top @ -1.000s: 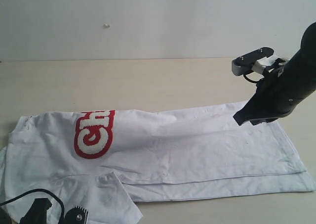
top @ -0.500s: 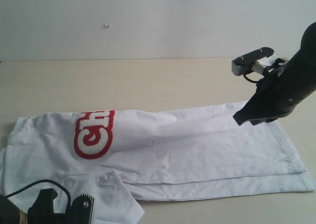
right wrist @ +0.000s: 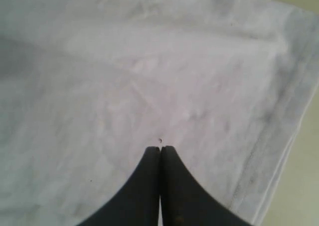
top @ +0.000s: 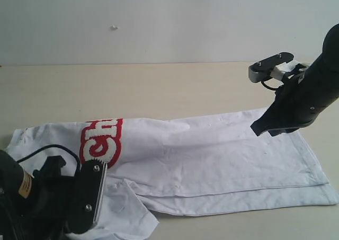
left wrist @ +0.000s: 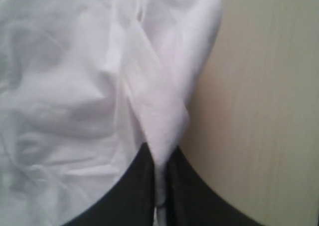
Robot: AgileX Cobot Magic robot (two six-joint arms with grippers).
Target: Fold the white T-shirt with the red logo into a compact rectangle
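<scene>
The white T-shirt (top: 212, 155) lies lengthwise across the table, partly folded, with layered hem edges on the right. Part of the red logo (top: 100, 142) shows on top near the left end, reading "Ch". My left gripper (left wrist: 159, 156) is shut on a pinched ridge of the shirt's cloth (left wrist: 159, 116) by its front-left edge. In the exterior view the left arm (top: 47, 197) covers that corner. My right gripper (top: 259, 129) is shut with nothing between its fingers. Its tips (right wrist: 160, 148) hover some way above the shirt (right wrist: 149, 61) near the far right hem.
The bare wooden table (top: 159, 86) stretches behind the shirt to a pale wall. A strip of table (left wrist: 269, 111) shows beside the gripped cloth. The shirt's right hem ends near the table's front right corner (top: 331, 197).
My left arm has risen further into view from the front edge and moved toward the logo, and its gripper has closed on the cloth, rumpling the near left sleeve area. The right arm has not moved.
</scene>
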